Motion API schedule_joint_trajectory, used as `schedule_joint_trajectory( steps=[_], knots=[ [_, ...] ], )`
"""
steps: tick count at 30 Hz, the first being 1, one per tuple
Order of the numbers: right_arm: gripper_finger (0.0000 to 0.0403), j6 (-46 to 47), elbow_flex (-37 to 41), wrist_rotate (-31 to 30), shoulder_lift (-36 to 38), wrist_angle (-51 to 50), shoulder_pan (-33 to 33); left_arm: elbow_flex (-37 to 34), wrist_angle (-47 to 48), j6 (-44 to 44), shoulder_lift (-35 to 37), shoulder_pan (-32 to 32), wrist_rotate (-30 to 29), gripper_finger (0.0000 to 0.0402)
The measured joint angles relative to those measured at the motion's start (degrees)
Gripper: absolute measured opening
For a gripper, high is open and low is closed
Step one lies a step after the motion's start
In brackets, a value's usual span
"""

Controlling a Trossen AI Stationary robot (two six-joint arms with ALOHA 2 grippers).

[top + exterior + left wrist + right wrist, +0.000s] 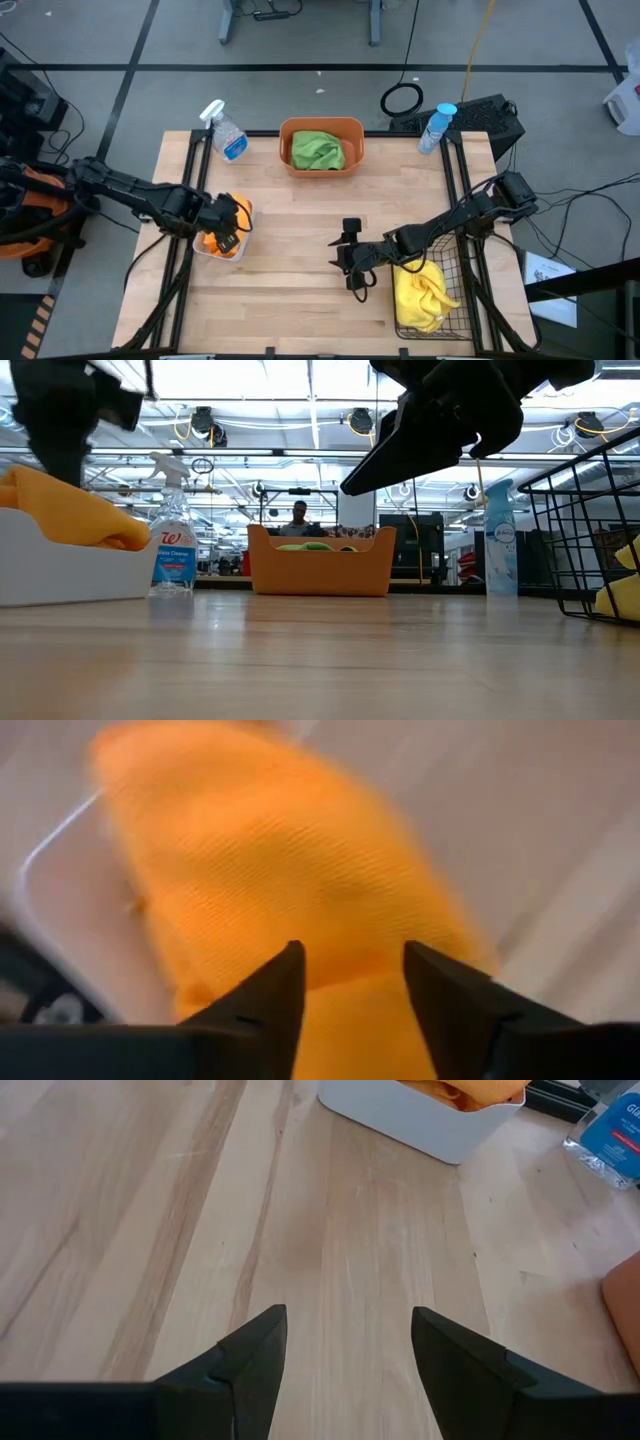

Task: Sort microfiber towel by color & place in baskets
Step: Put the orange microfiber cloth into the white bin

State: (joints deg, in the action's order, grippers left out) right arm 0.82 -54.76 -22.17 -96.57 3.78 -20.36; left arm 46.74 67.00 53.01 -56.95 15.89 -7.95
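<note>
An orange towel (pixel 280 860) lies bunched in the white bin (pixel 246 209) at the table's left, heaped above the rim (pixel 70 510). My left gripper (pixel 350 955) points down over this towel, open, with the cloth showing between its fingers. My right gripper (pixel 348 1315) hangs open over bare wood near the table's middle (pixel 353 278), holding nothing. A green towel (pixel 318 150) lies in the orange tub (pixel 321 124) at the far middle. A yellow towel (pixel 420 290) lies in the black wire basket (pixel 455 265) at the near right.
A clear spray bottle (pixel 225 132) stands at the far left and a blue one (pixel 437 127) at the far right. Bare wood lies between the three baskets (pixel 300 290). In the low view a person (pixel 298 515) shows far behind the orange tub.
</note>
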Motion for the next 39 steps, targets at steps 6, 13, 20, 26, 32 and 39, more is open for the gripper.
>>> schedule_joint_trajectory(
  steps=[6,13,20,26,32,39],
  knots=[
    [0.0208,-0.02,0.0,0.0,0.0,-0.36,0.0,-6.31,-6.86,1.95,0.55,2.29,-0.02,0.0077],
    [0.0208,-0.2,0.0,-0.24,0.0,-0.2,0.15,-13.44,-11.59,4.72,0.5,3.04,-1.7,0.0007],
    [0.0208,-0.2,0.0,-0.24,0.0,-0.16,0.15,-16.07,-13.19,5.73,0.51,3.04,-0.53,0.0012],
    [0.0208,-0.11,0.0,-0.24,0.0,-0.16,0.15,-10.32,-8.62,-1.94,0.52,3.0,3.83,0.0013],
    [0.0208,0.0,0.0,-0.24,0.0,-0.18,0.14,-4.05,0.26,-14.26,0.52,2.9,4.03,0.0013],
    [0.0208,0.02,0.0,-0.24,0.0,-0.16,0.13,-1.95,-2.78,-26.1,0.25,3.04,5.39,0.0013]
  ],
)
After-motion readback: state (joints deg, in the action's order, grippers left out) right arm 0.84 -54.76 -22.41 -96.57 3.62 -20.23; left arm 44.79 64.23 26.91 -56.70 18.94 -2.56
